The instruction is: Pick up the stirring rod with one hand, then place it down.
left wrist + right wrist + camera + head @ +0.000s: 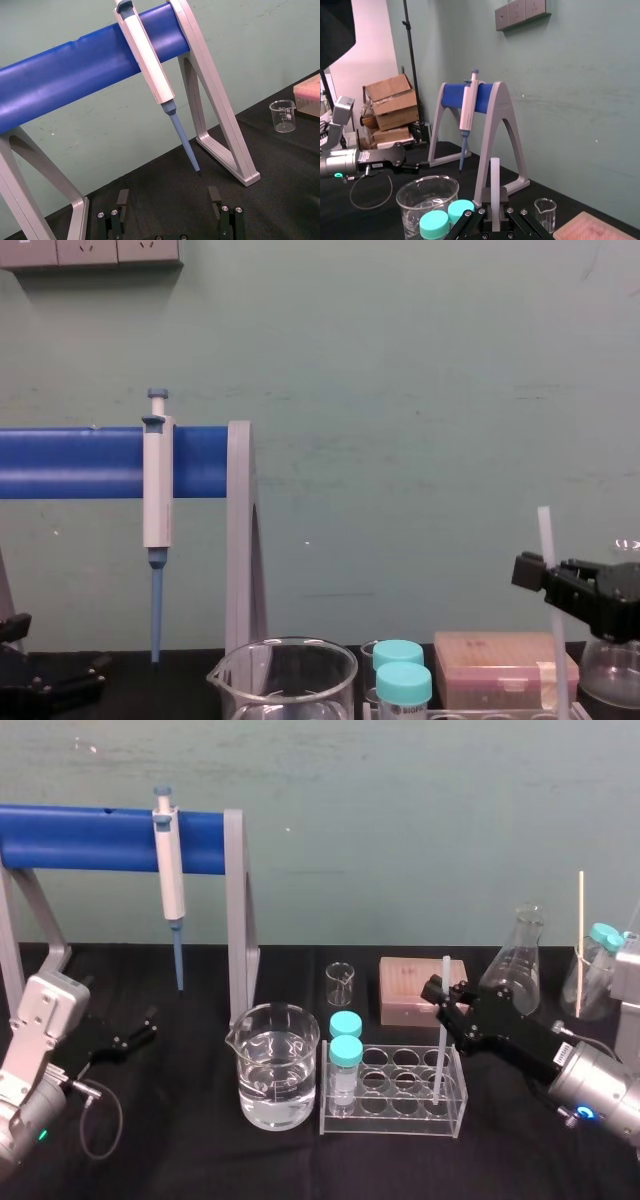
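Head view: the stirring rod (pixel 441 1050) stands upright in a clear tube rack (pixel 395 1128) on the black bench (pixel 200 1160). The right pincer (pixel 447 992) is closed around its upper part.

Left wrist view: the left pincer (pixel 167 200) is parked, gaping and empty.

Right wrist view: the rod looks light, stiff, slick and probably brittle, so a gentle, high grip suits it.

Chest view: no writing is legible.

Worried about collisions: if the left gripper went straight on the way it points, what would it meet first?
The left gripper would likely meet the blue pipette tip first; depth is unclear.
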Robot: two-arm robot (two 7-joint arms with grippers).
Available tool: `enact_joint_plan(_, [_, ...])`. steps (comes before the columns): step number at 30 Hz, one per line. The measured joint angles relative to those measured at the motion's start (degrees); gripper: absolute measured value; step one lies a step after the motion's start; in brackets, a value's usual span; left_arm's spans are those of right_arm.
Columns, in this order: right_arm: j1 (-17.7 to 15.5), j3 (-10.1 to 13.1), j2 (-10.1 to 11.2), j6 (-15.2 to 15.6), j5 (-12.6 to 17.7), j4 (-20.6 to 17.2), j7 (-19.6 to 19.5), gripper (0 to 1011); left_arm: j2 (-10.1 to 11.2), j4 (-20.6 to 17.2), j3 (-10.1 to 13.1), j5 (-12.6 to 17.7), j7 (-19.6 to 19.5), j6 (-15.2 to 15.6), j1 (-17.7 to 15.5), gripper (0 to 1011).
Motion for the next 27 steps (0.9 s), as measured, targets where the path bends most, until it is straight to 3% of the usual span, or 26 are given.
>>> enact_joint_plan(27, [-0.1, -0.3, -0.47, 1.04, -1.27, 1.2, -0.34, 73, 0.0, 0.0, 0.0, 0.0, 0.0, 0.0, 0.0, 1000])
